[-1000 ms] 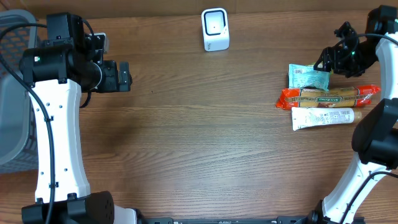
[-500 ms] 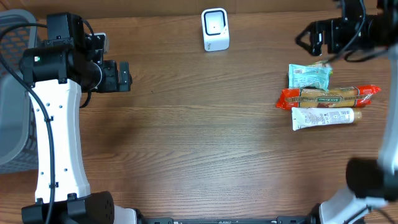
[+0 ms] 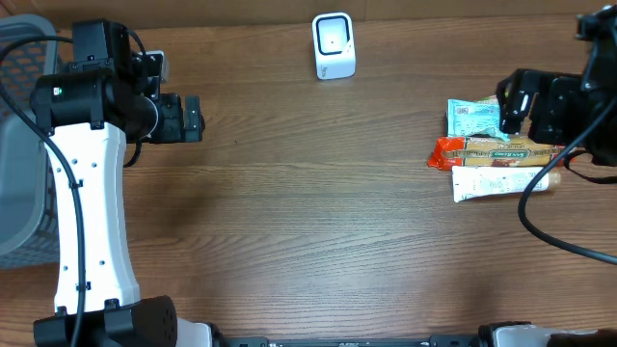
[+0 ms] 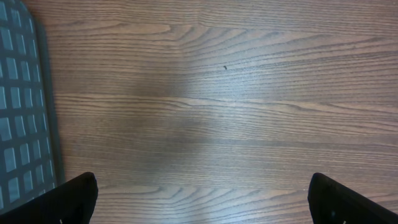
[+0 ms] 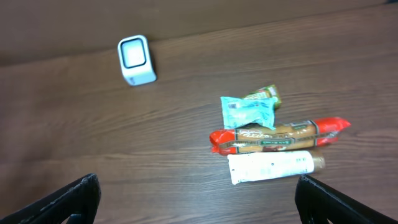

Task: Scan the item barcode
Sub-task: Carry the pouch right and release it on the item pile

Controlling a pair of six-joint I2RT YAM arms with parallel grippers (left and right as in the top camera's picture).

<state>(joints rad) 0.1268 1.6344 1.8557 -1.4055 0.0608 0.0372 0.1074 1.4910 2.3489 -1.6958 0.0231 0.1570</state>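
Note:
A small white scanner (image 3: pixel 334 44) stands upright at the back of the table, also seen in the right wrist view (image 5: pixel 137 60). Three items lie together at the right: a light blue packet (image 3: pixel 477 118) (image 5: pixel 247 112), a long red packet (image 3: pixel 501 150) (image 5: pixel 280 135) and a white tube (image 3: pixel 501 181) (image 5: pixel 273 167). My right gripper (image 3: pixel 514 101) (image 5: pixel 199 202) hovers just right of the blue packet, open and holding nothing. My left gripper (image 3: pixel 193 118) (image 4: pixel 202 199) is open over bare wood at the far left.
A grey mesh basket (image 3: pixel 19 145) (image 4: pixel 25 112) sits at the table's left edge beside the left arm. A small green packet (image 5: pixel 264 94) peeks out behind the blue one. Wood tabletop (image 3: pixel 308 212) stretches between the two arms.
The right gripper opened wider, swung up toward the back of the table, then came back down beside the items. The left arm and the items have not moved.

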